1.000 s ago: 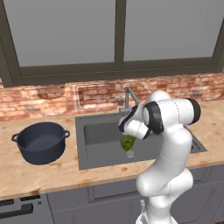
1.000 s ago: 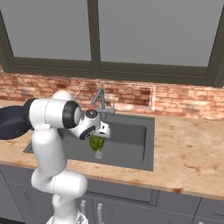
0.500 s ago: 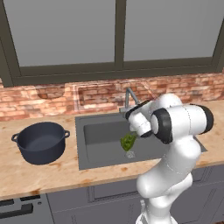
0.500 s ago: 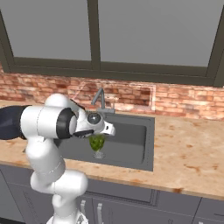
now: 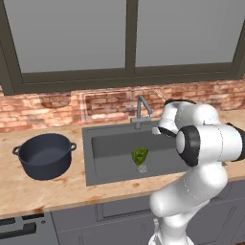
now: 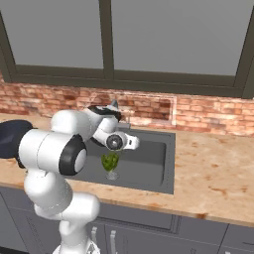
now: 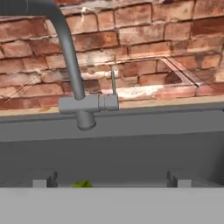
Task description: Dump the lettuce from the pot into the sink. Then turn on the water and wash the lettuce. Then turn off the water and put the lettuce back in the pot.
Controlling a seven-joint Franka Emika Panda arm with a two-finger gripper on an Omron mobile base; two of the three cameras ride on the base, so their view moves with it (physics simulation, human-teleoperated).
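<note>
The lettuce (image 5: 139, 155) lies in the sink (image 5: 107, 143) on the drain, a small green bunch, also seen in the right base view (image 6: 110, 161). A sliver of the lettuce (image 7: 82, 184) peeks up at the bottom of the hand view. My gripper (image 7: 109, 181) is open and empty, its two fingertips (image 7: 42, 179) wide apart. It hangs over the basin and faces the faucet (image 7: 70, 61) and its thin upright lever (image 7: 113, 83). In the left base view the gripper (image 5: 158, 130) sits just right of the faucet (image 5: 141, 110). The dark pot (image 5: 45, 154) stands on the counter left of the sink.
A brick backsplash (image 5: 57, 107) and a window run behind the sink. The wooden counter (image 6: 213, 168) stretches right of the basin. In the right base view my arm hides part of the pot (image 6: 10, 136).
The hand has risen away from the lettuce and swung toward the faucet. The lettuce stays where it was in the sink. The jaws remain open.
</note>
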